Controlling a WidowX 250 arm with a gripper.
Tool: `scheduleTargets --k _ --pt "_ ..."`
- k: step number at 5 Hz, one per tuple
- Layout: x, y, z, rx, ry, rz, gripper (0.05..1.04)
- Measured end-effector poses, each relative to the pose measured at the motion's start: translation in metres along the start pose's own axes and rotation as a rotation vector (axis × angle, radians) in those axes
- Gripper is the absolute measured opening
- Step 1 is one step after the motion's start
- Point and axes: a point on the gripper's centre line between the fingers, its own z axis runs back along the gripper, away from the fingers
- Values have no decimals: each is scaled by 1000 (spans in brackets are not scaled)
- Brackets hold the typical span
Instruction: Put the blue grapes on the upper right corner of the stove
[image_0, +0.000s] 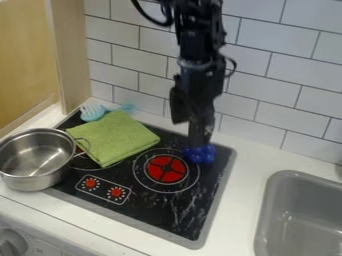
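Observation:
The blue grapes (200, 154) are at the upper right part of the black stove (170, 212), just right of the red burner and a little in from the corner. Directly above them hangs the black gripper (199, 137), its lower end meeting or overlapping the top of the bunch. Part of the grapes is hidden behind it. Whether the gripper holds them, and whether they rest on the stove surface, I cannot tell.
A green cloth (113, 137) lies on the stove's upper left, with a light-blue brush (93, 112) behind it. A steel pot (35, 159) overlaps the left edge. The grey sink (267, 210) is at right; a tiled wall (277, 75) stands behind.

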Motion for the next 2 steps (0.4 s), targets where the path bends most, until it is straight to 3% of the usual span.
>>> scheduleTargets --k 2 --pt "-26 6 48 26 -78 78 999"
